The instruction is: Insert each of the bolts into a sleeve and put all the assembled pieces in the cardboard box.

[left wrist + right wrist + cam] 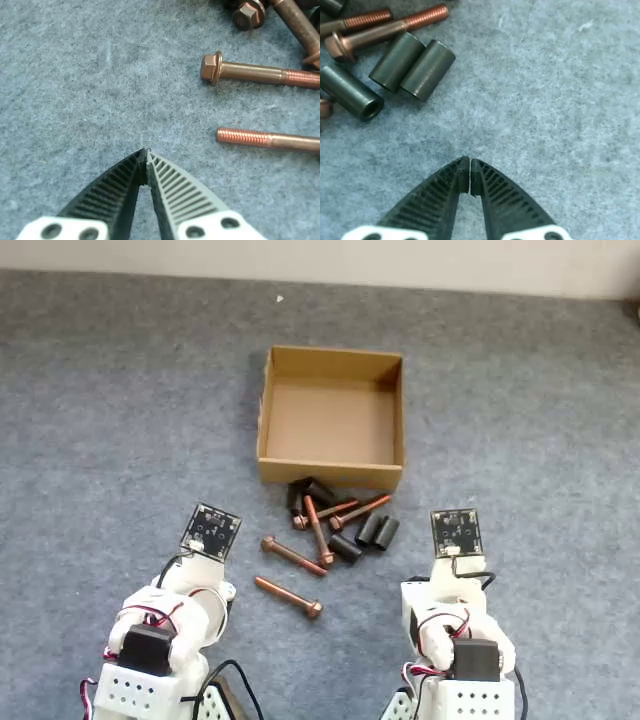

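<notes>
From above, your box (331, 473) sits open side up in the middle of the desk (90, 390), nearer the far edge than the near one. Just on its near side lies a loose heap. It has two dark sleeves (310, 490) just beside the box wall, two crossing bolts (345, 510), and a third bolt (317, 530) slanting toward you. There is also a sleeve pair (377, 531) lying side by side and a single sleeve (345, 547). Two more bolts lie apart from the heap, closer to the near edge: the upper bolt (295, 554) and the lower bolt (288, 596). Your left arm (165, 625) and right arm (455, 630) stand at the near edge, one on each side of those bolts. In the left wrist view, the left gripper (146, 156) hangs over bare felt with its jaws pressed together at the tips. Two bolts lie well apart from it and roughly parallel. One shows you its hex head (211, 68) and the other its threaded end (240, 136). In the right wrist view, the right gripper (470, 166) is likewise closed tip to tip above the felt. The sleeve pair lies touching, well apart from the tips, the single sleeve is near it with its bore facing you, and a bolt lies just beside them.
</notes>
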{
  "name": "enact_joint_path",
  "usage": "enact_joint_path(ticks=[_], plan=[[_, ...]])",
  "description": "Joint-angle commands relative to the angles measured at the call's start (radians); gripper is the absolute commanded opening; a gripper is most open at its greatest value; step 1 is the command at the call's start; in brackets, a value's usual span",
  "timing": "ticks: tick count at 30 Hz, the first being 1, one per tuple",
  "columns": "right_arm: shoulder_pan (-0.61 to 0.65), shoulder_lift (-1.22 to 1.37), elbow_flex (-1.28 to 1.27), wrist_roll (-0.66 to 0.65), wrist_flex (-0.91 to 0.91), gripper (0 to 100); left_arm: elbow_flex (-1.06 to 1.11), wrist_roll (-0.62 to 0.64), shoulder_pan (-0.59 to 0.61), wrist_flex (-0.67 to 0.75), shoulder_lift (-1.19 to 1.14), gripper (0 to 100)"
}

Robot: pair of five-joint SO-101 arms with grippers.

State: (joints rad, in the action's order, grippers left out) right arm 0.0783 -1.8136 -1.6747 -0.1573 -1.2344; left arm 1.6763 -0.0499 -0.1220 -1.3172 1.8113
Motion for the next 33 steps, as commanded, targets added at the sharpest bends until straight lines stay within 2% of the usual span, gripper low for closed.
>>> enact_joint_path(ticks=[1,18,29,33], plan=[[-0.008,-0.002,-0.14,0.003,-0.007,0.5,0.019,-0.015,0.004,-0.003,0.007,1],[0.022,-0.002,-0.14,0.003,-0.007,0.5,0.019,-0.02,0.007,-0.003,0.01,1],[0.016,-0.002,-0.139,0.003,-0.005,0.5,-0.119,-0.02,0.01,-0.002,0.012,1],[0.012,-0.001,-0.03,0.008,0.053,0.5,-0.12,-0.02,0.012,-0.002,0.012,1]])
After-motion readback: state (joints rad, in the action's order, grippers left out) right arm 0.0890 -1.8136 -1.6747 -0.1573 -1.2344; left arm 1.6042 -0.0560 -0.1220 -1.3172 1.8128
